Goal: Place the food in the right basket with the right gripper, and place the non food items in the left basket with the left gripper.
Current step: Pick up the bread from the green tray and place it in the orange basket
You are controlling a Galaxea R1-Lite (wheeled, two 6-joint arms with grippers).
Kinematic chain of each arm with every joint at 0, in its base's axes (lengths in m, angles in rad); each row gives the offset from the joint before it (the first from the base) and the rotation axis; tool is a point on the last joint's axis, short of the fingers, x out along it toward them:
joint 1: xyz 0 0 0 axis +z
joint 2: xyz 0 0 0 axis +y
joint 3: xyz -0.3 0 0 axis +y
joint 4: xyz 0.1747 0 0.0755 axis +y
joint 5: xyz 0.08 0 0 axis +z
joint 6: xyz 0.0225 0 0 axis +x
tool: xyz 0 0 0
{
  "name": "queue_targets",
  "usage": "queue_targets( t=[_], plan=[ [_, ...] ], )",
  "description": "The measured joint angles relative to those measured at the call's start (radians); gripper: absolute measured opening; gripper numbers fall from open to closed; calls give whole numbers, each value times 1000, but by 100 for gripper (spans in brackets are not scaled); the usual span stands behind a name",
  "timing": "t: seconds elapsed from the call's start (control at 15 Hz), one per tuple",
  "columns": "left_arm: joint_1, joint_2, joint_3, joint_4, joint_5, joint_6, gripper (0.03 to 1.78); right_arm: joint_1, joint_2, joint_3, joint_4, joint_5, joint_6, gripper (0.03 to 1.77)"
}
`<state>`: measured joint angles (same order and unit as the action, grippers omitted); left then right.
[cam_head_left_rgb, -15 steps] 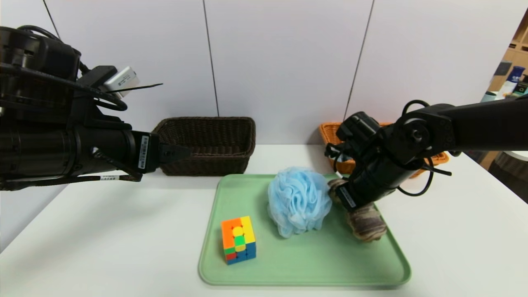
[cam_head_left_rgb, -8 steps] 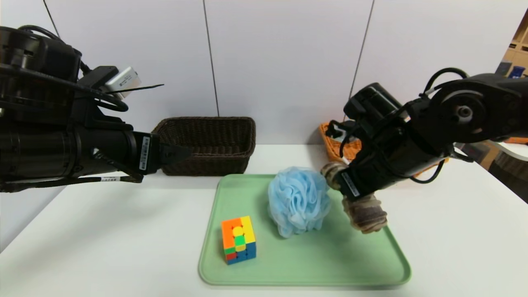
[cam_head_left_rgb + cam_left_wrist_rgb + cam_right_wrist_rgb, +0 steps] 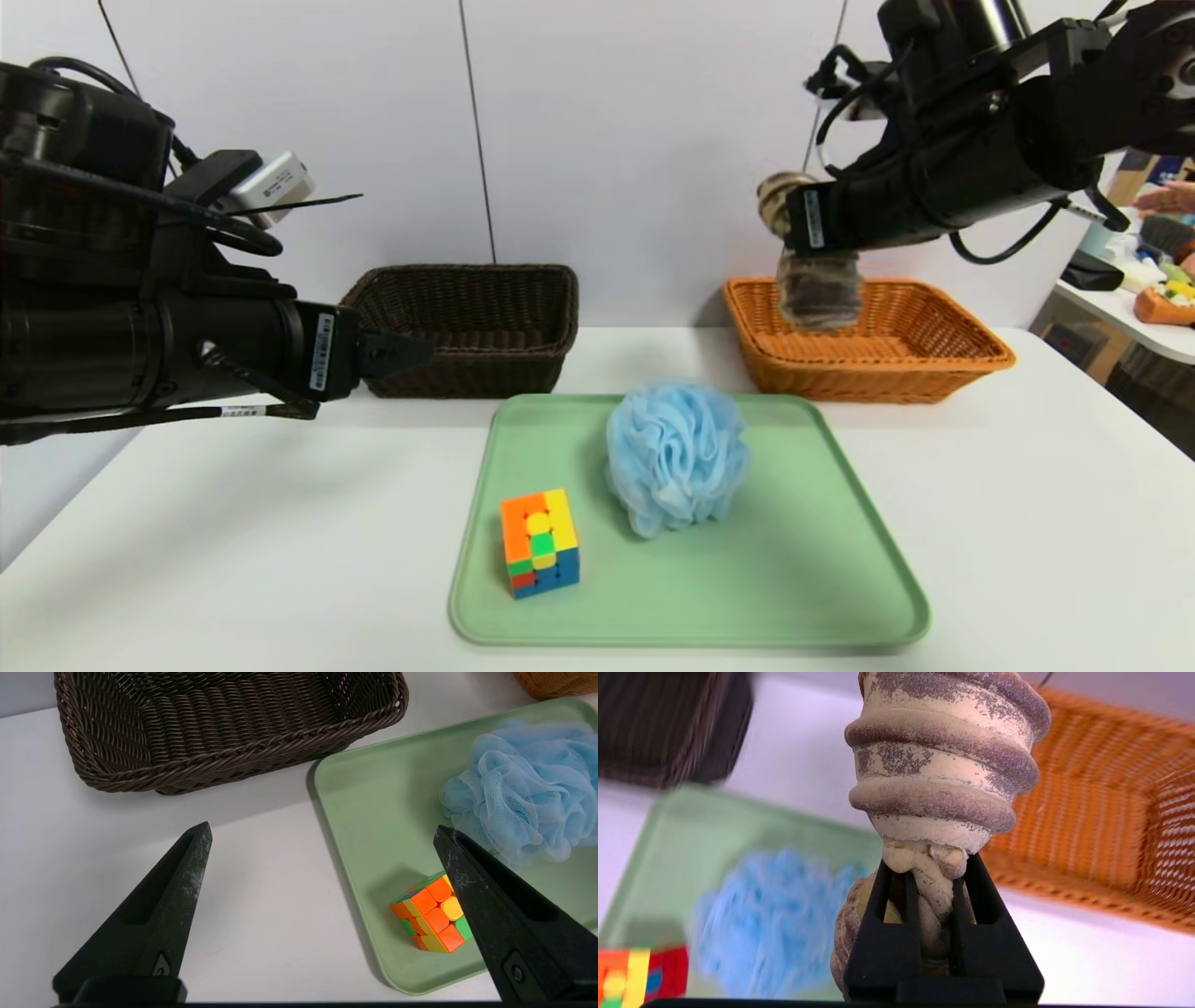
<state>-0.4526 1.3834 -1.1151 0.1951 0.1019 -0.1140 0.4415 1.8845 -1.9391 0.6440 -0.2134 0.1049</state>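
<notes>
A pale green plastic tray [image 3: 840, 569] lies on the white desk [image 3: 233, 541], carrying a multicoloured puzzle cube [image 3: 540, 542] left of a fluffy blue mesh puff [image 3: 676, 455]. Behind the tray stand a dark brown wicker basket [image 3: 467, 327] on the left and an orange wicker basket [image 3: 896, 345] on the right.

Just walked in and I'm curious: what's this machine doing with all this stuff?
It is sorting items. The right end effector is shut on a striped bread roll, held in the air by the orange wicker basket. The left end effector hangs open near the dark brown basket. A blue bath puff and puzzle cube sit on the green tray.
</notes>
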Motion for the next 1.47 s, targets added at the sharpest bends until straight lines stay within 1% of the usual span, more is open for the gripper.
queue_targets(
  t=[0.07,0.13,0.27,0.4,0.47,0.73,1.07,1.2,1.4,1.47],
  plan=[
    [0,-3,1,0,0,0,169,-27,18,-9,-54,0,32,21],
    [-1,-7,3,0,0,0,169,-47,36,-12,-111,0,81,21],
    [-2,-12,8,1,0,0,169,-88,79,-14,-214,5,208,21],
    [-1,-18,14,1,1,0,169,-132,123,-15,-239,9,299,21],
    [-3,-20,16,1,1,0,169,-151,145,-15,-235,12,330,21],
    [-6,-24,18,2,4,0,169,-222,205,-11,-209,58,374,21],
    [-6,-26,24,1,5,-7,169,-267,263,-6,-172,55,354,21],
    [-6,-26,24,0,5,-8,169,-275,271,-6,-163,56,344,53],
    [-5,-24,24,0,6,-8,169,-277,276,-8,-164,52,334,90],
    [-4,-24,24,0,6,-8,169,-278,277,-8,-163,45,329,100]
  ],
)
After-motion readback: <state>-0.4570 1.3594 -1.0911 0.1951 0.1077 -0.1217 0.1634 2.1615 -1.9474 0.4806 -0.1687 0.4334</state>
